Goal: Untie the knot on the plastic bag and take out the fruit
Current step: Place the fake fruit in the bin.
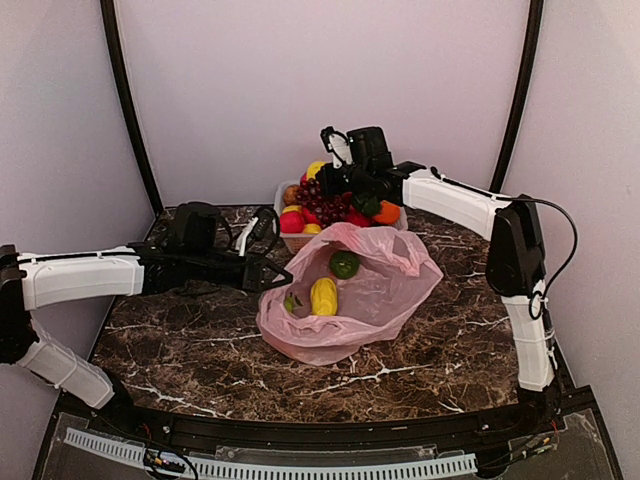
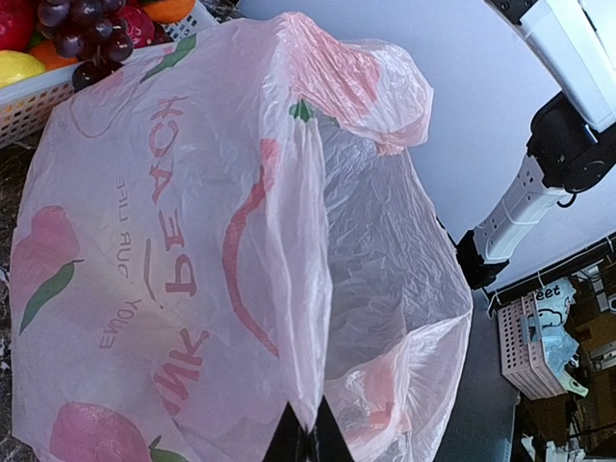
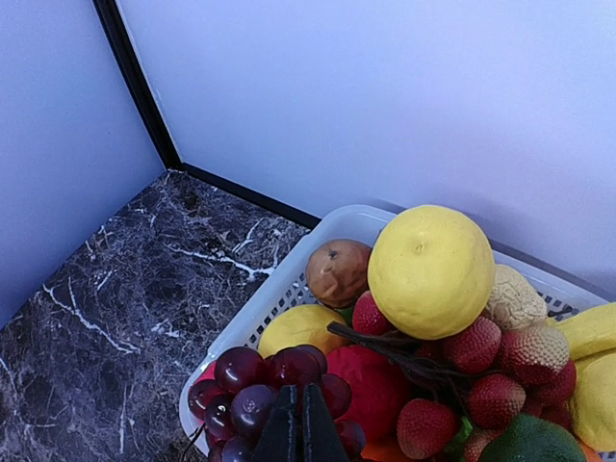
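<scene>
left gripper (image 1: 279, 272) is pinched shut on the left rim of the plastic bag (image 1: 385, 290), probably so you can hold the mouth open for the yellow fruit (image 1: 323, 296) and green fruit (image 1: 344, 264) lying inside. right gripper (image 3: 297, 409) sits closed over the grape bunch (image 3: 274, 380) in the white basket (image 3: 289, 289), can't tell if it's got a stem. no knot visible, and 1 small thing (image 1: 292, 301) beside the yellow one is buried in film.

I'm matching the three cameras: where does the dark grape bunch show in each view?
Top external: grape bunch, centre, in the white basket behind the pink bag.
Left wrist: bunch in the top left corner, above the bag.
Right wrist: bunch at the bottom edge, left of centre.
Shared landmark: the white basket's rim.
</scene>
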`<state>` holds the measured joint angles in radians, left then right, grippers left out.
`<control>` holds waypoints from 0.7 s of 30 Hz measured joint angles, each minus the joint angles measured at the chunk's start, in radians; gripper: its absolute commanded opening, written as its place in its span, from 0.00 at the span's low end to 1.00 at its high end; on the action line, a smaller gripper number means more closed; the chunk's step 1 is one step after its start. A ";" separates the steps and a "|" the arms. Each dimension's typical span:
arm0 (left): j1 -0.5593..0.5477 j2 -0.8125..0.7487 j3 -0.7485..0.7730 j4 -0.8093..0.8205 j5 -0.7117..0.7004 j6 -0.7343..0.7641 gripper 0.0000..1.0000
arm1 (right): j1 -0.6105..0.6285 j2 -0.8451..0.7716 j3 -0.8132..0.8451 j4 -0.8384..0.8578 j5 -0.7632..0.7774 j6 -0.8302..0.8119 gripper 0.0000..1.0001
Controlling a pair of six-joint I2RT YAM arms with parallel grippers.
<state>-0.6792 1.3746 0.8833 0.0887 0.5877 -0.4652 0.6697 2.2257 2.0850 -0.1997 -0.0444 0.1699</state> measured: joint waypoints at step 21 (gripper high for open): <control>-0.019 0.003 -0.072 -0.002 0.021 0.035 0.01 | 0.000 0.092 0.104 0.173 -0.009 -0.116 0.00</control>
<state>-0.6987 1.3773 0.8108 0.0872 0.6086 -0.4305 0.6693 2.3180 2.1891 -0.0265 -0.0532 0.0540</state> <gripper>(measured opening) 0.009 0.007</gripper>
